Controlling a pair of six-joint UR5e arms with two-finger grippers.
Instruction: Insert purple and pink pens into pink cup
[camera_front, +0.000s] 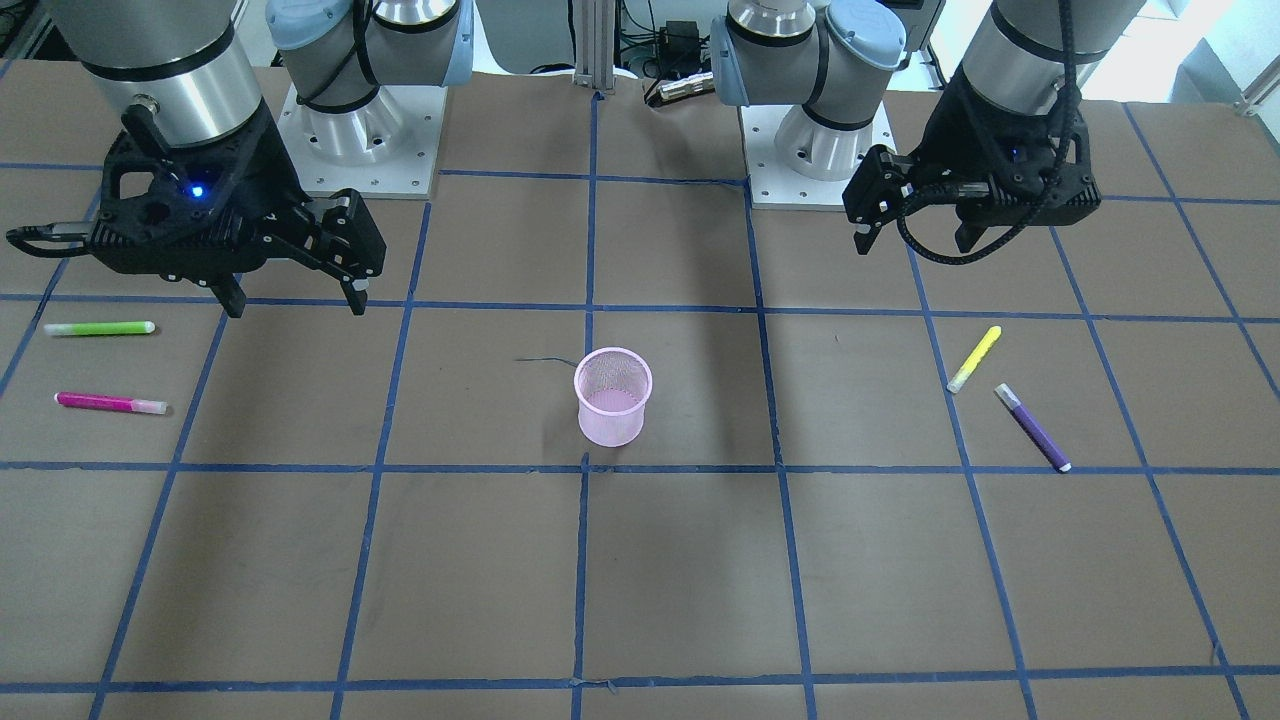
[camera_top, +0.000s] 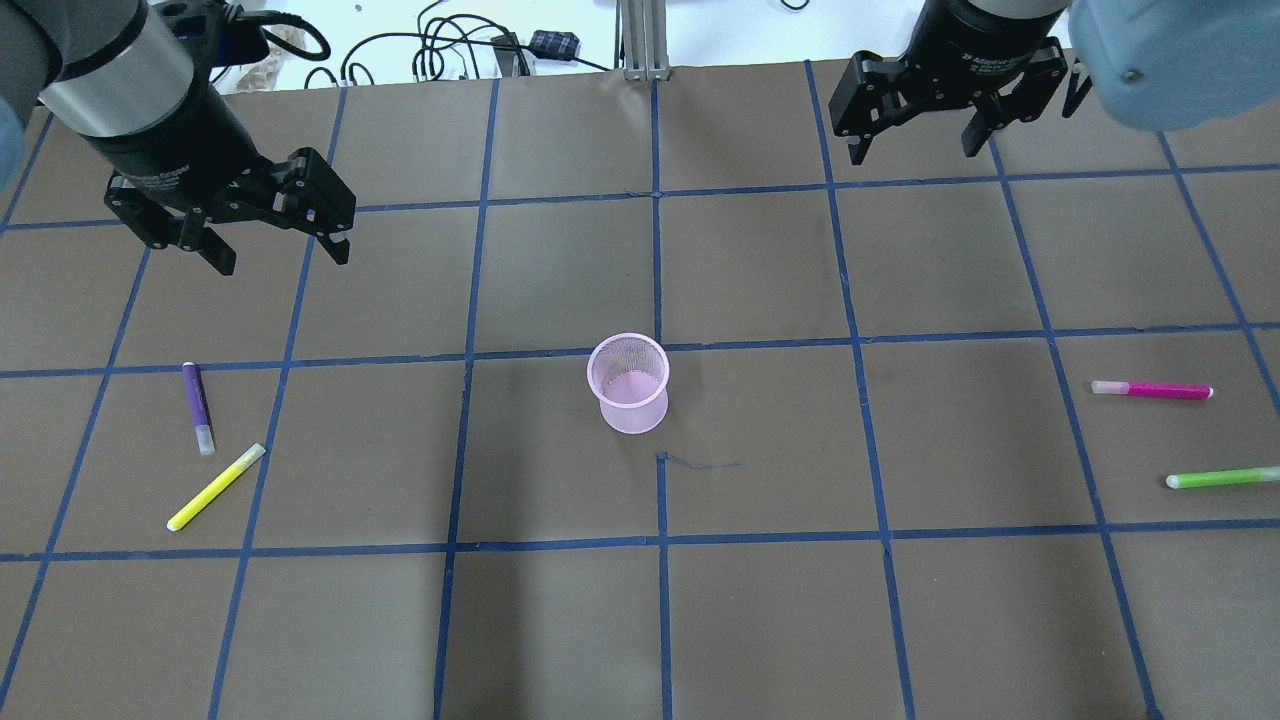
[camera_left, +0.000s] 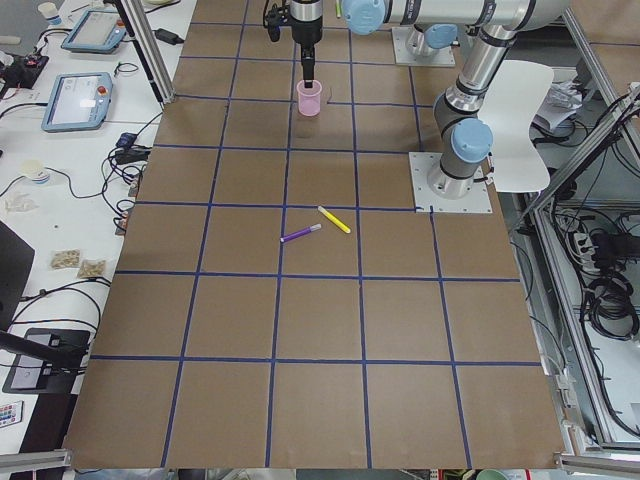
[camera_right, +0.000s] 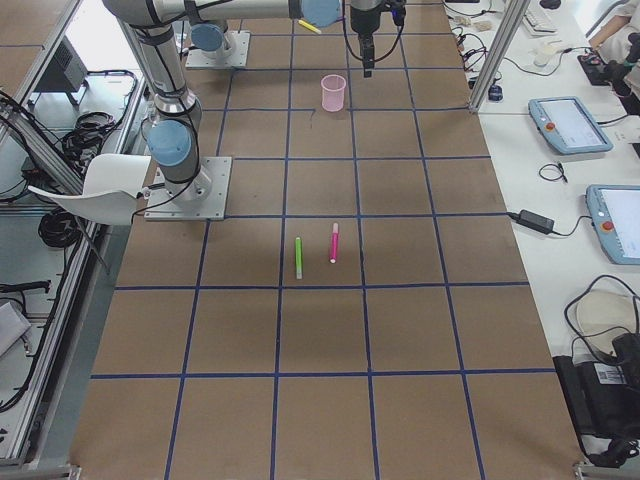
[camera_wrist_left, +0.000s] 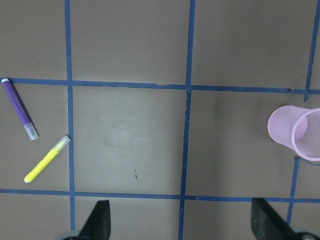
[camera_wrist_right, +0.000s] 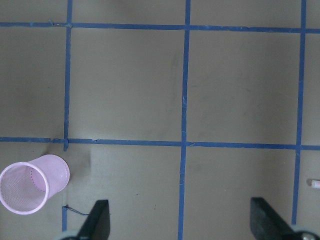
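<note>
The pink mesh cup (camera_top: 628, 383) stands upright and empty at the table's middle; it also shows in the front view (camera_front: 612, 397). The purple pen (camera_top: 197, 407) lies flat on my left side and shows in the left wrist view (camera_wrist_left: 19, 108). The pink pen (camera_top: 1152, 389) lies flat on my right side and shows in the front view (camera_front: 110, 402). My left gripper (camera_top: 282, 258) hovers open and empty, beyond the purple pen. My right gripper (camera_top: 915, 150) hovers open and empty at the far side, well away from the pink pen.
A yellow pen (camera_top: 216, 486) lies just beside the purple pen. A green pen (camera_top: 1222, 478) lies near the pink pen, well in from the right edge. Blue tape lines grid the brown table (camera_top: 760, 600). Cables (camera_top: 450, 50) lie beyond the far edge.
</note>
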